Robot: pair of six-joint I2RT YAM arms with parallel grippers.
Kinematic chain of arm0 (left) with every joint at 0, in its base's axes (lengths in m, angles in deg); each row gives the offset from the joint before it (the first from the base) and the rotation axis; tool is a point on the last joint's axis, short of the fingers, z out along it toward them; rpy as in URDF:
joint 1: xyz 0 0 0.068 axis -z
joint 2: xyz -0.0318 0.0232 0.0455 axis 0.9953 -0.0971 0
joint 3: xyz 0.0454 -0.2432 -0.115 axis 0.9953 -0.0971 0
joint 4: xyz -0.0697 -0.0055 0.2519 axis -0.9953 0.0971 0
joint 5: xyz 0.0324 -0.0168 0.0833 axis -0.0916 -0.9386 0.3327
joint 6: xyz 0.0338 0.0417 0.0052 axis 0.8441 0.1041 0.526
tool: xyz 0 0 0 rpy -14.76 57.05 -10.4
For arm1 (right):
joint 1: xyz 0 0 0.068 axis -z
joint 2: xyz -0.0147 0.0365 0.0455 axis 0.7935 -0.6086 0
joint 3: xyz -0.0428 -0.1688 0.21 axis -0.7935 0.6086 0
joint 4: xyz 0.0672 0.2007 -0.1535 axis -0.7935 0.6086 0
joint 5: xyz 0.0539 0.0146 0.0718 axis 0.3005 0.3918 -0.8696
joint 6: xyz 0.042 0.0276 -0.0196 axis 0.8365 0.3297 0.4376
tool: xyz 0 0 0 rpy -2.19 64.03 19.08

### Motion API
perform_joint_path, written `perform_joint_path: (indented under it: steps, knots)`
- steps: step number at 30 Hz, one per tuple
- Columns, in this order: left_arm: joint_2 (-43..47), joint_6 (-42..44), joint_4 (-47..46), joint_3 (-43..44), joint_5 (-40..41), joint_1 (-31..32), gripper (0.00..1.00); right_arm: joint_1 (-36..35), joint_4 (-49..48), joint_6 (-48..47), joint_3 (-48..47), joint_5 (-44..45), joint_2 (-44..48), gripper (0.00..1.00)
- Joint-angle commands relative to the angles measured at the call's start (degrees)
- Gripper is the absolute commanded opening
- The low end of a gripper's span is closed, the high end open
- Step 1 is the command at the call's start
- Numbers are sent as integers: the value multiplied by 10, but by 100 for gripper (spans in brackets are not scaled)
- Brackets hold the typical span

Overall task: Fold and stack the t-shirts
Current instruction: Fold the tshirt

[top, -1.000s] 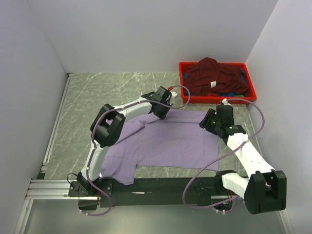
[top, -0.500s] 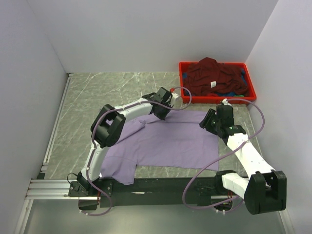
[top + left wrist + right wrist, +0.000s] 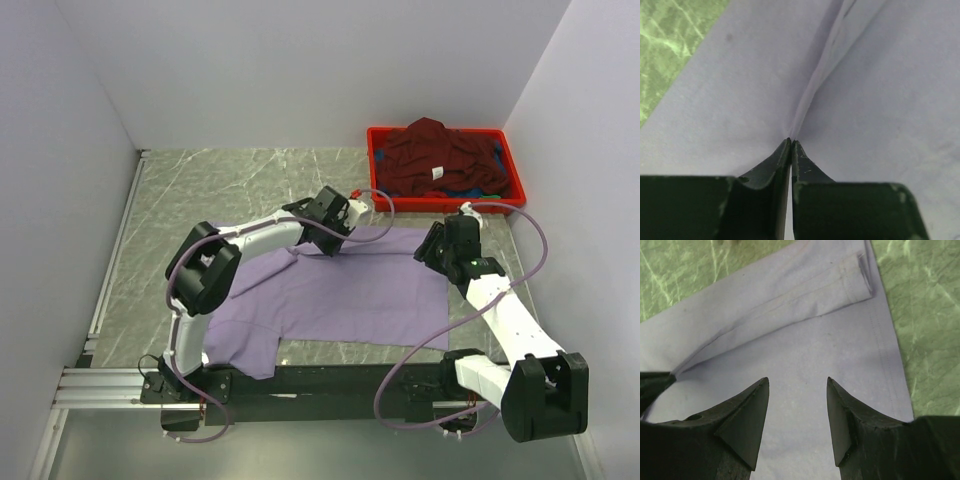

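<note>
A lavender t-shirt lies spread on the table. My left gripper is at its far edge, shut on a pinched ridge of the lavender cloth; its jaws meet at the tip. My right gripper hovers over the shirt's right edge, open and empty, with a folded hem ahead of it. A dark maroon t-shirt with a small white label lies heaped in the red crate, with bits of blue and green beside it.
The red plastic crate stands at the back right corner. White walls close in the table on the left, back and right. Green marble tabletop shows to the left and behind the shirt. Purple cables loop from both arms.
My left arm has swung its elbow to the left and its gripper has moved slightly toward me and closed on the lavender shirt. The right gripper has barely moved.
</note>
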Motion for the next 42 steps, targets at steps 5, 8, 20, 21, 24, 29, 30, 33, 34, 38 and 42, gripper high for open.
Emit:
perform_joint_path:
  steps: [5,8,20,21,24,29,30,33,34,38,42]
  knots:
    - [32,40,-28,-42,-37,19,16,16,-36,17,3,29,-18,57]
    - [37,39,-34,-59,-44,23,23,27,-47,23,-4,19,-34,57]
    - [69,32,-44,-99,-56,40,62,50,-70,31,-29,-18,-86,56]
    - [74,28,-46,-97,-56,40,63,50,-70,31,-33,-22,-90,56]
    - [92,-1,-50,-90,-45,39,71,50,-78,35,-41,-57,-106,56]
    - [134,-92,-72,-95,-57,1,77,55,-91,49,-44,-74,-144,55]
    - [151,-104,-79,-107,-57,-7,77,56,-94,52,-43,-74,-147,55]
    - [190,-153,-91,-134,-53,-49,78,85,-111,57,-32,-78,-172,55]
    - [201,-178,-97,-153,-55,-75,78,95,-121,59,-26,-92,-179,55]
    - [245,-234,-101,-205,-48,-148,78,131,-133,66,-19,-106,-214,54]
    - [284,-274,-87,-252,-20,-211,78,160,-118,70,-26,-102,-257,54]
